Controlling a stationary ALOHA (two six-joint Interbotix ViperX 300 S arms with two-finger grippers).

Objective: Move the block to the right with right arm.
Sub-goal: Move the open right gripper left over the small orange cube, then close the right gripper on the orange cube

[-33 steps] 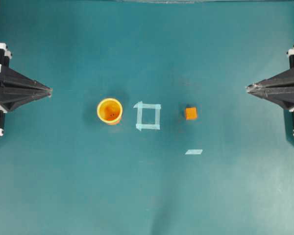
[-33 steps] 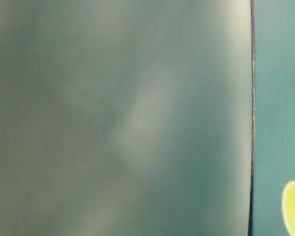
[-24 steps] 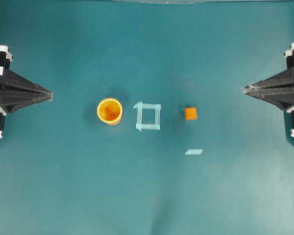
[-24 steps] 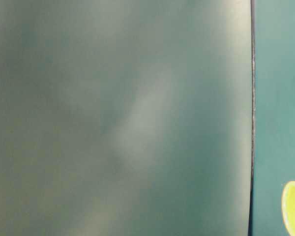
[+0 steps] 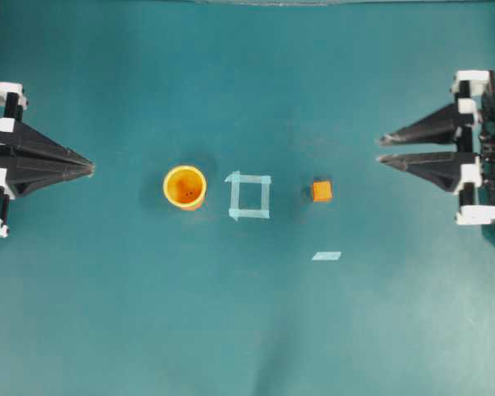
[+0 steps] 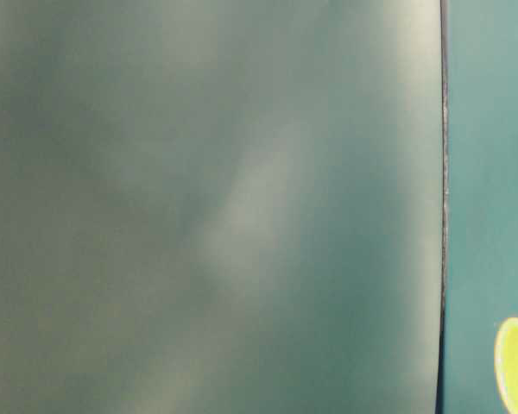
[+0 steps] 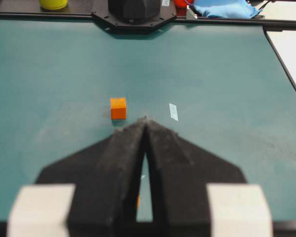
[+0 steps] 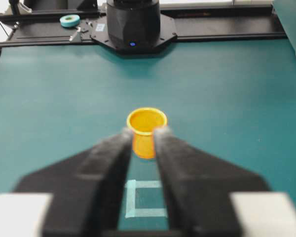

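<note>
The block [image 5: 322, 191], a small orange cube, rests on the teal table right of the pale blue tape square [image 5: 249, 196]. My right gripper [image 5: 380, 149] hovers well to the block's right and slightly behind it, jaws open with nothing between them. In the right wrist view the open right gripper [image 8: 143, 132] frames the orange cup [image 8: 146, 131] and the tape square [image 8: 145, 197]. My left gripper [image 5: 91, 168] is shut at the far left. In the left wrist view the block [image 7: 118, 108] lies just beyond the shut left gripper [image 7: 145, 120], slightly left of it.
The yellow-orange cup [image 5: 185, 187] stands left of the tape square, and its edge [image 6: 515, 364] shows in the table-level view. A short tape strip [image 5: 326, 256] lies in front of the block. A tape roll [image 8: 69, 20] and a blue cloth [image 7: 222, 7] lie off the table.
My right gripper has gone from shut to open and reached further in toward the block. The left gripper shifted only slightly. The block, cup and tape have not moved.
</note>
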